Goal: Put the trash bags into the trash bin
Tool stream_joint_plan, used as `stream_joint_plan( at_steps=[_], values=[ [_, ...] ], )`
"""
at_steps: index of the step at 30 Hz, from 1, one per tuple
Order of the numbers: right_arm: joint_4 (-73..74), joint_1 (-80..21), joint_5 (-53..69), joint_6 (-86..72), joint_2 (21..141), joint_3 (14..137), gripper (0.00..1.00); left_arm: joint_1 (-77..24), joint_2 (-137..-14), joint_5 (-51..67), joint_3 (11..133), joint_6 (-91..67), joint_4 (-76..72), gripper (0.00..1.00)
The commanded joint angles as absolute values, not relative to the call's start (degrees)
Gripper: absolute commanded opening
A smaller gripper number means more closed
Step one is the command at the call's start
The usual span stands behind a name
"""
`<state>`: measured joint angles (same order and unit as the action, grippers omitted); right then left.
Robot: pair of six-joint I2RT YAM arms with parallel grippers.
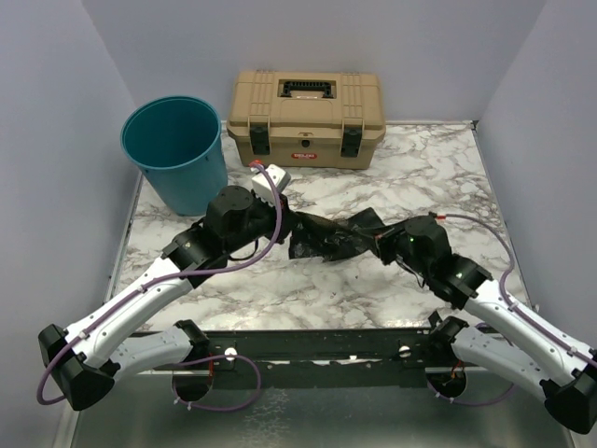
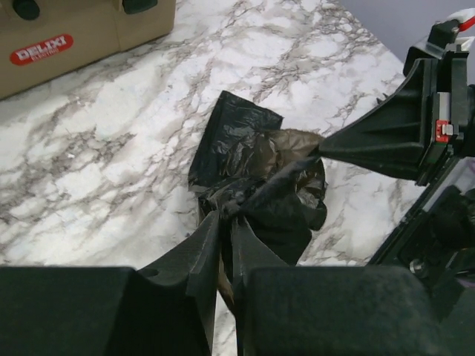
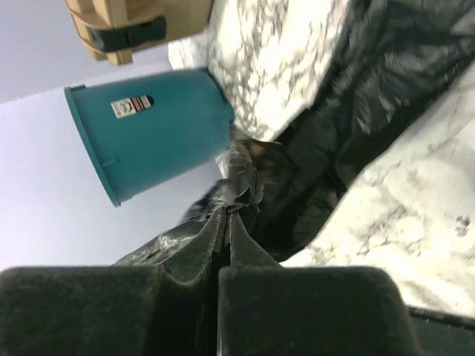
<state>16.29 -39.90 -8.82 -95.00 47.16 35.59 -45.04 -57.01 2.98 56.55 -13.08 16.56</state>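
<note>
on the marble table [image 1: 429,168], trash bag [image 1: 331,238] stretched between left gripper [image 2: 226,215] and right gripper [image 3: 226,217], both pinching it; trash bin [image 1: 191,182] stood beyond the left one, bag outside it.

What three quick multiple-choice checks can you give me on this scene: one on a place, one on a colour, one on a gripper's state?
1. Where does the trash bin stand?
A) at the back left, left of the toolbox
B) at the front right
C) on top of the toolbox

2. What colour is the trash bag?
A) white
B) black
C) teal

3. The right gripper is:
A) wide open over bare marble
B) shut on the trash bag
C) holding the bin's rim

Answers:
1 A: the top view shows it left of the toolbox.
2 B: every view shows glossy black film.
3 B: the right wrist view shows its jaws closed on the film.
</note>
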Motion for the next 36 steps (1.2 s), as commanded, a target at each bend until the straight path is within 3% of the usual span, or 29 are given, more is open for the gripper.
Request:
stream_joint_plan(
  at_steps=[1,3,4,5,6,8,13,19,23,29,31,36],
  values=[
    [25.21,-38.17,-16.36,-82.40,44.26,39.81,0.00,-45.32,-55.33,1.36,56.27,-14.09,19.10,0.20],
    [26.22,-38.14,-15.78,-77.54,43.44,40.42,0.00,-45.35,-55.56,3.92,56.06,-14.13,19.85,0.29],
    [26.47,-38.14,-15.12,-75.08,43.28,40.56,0.00,-45.34,-55.77,5.72,56.14,-13.92,20.22,0.15],
    [27.71,-38.14,-14.93,-73.93,43.25,41.03,0.00,-45.35,-56.15,7.15,56.28,-13.88,20.53,0.09],
    [29.03,-38.14,-14.87,-73.01,43.12,41.36,0.00,-45.35,-56.53,8.39,56.33,-14.07,20.69,0.16],
    [29.30,-38.14,-14.36,-69.87,42.71,41.63,0.00,-45.35,-57.66,11.56,56.38,-14.48,20.76,0.48],
    [29.78,-38.14,-13.34,-60.15,43.55,43.76,0.00,-45.35,-62.15,17.34,58.24,-13.81,21.03,0.70],
    [36.56,-38.12,-11.07,-56.19,48.35,46.72,0.01,-45.31,-70.27,23.60,58.86,-12.23,22.51,0.75],
    [35.43,-38.15,-4.10,-53.24,48.36,43.60,0.07,-45.32,-72.34,16.54,57.73,-15.36,23.95,0.71],
    [24.11,-39.02,13.02,-55.00,43.23,33.44,0.31,-45.17,-68.92,-2.44,52.99,-24.05,24.45,0.72],
    [23.82,-40.96,13.77,-55.45,45.25,33.75,0.43,-45.04,-68.81,-2.57,51.60,-25.69,24.33,0.72],
    [25.14,-51.34,7.61,-58.23,54.43,37.69,0.59,-45.09,-71.05,-1.37,50.74,-27.79,24.43,0.68]
  ],
)
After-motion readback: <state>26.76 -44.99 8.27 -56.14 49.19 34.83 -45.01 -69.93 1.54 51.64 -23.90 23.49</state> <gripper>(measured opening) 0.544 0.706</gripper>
